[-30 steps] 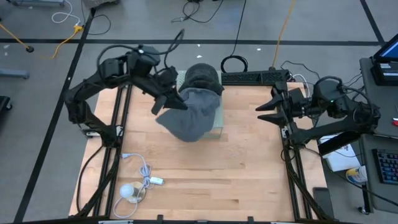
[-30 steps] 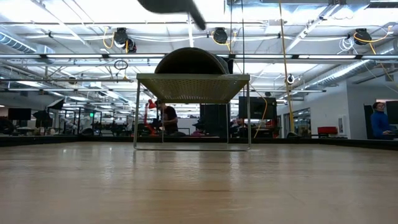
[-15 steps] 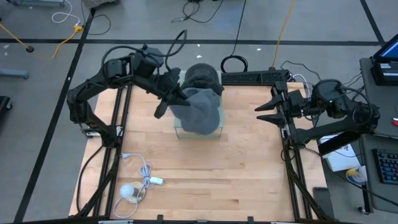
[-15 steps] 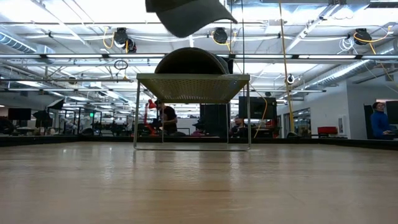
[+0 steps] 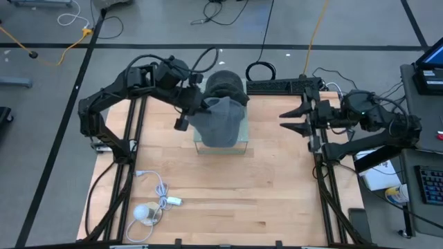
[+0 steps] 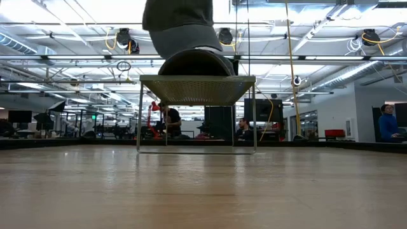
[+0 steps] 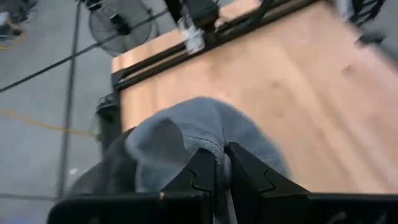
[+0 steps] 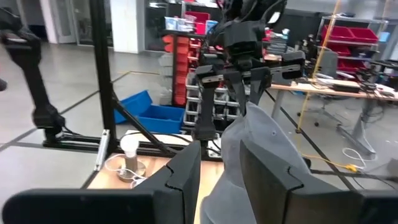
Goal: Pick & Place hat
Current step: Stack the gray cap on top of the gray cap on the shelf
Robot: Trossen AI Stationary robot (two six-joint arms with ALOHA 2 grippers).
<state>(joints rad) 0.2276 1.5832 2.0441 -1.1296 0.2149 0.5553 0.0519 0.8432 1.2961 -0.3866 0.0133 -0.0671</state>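
A grey hat (image 5: 220, 122) hangs from my left gripper (image 5: 200, 104), which is shut on it above a pale wire stand (image 6: 197, 81) at the far middle of the table. A dark hat (image 5: 225, 83) sits on the stand's far part, and shows as a dome (image 6: 210, 63) in the low view. There the grey hat (image 6: 180, 28) hangs right over that dome; whether the two touch I cannot tell. My right gripper (image 5: 289, 121) waits open at the table's right side, level, pointing toward the hat, with nothing between its fingers. My left gripper pinches a bunched fold of the grey hat's cloth (image 7: 212, 148) between its two fingers, at the hat's upper end. The fingers (image 8: 236, 87) come slanting down from the table's far left. The hat (image 8: 261, 155) hangs slack below them, lifted clear of the table.
A white cable with a round white object (image 5: 144, 212) lies at the table's near left. Dark frame rails (image 5: 131, 145) run along the table's left and right sides. Bare wood lies near the stand.
My left gripper has rolled its wrist and sunk a little toward the stand, still shut on the grey hat. The hat, first spread out toward the near left of the stand, has swung in and now hangs gathered over it, lower in the low view.
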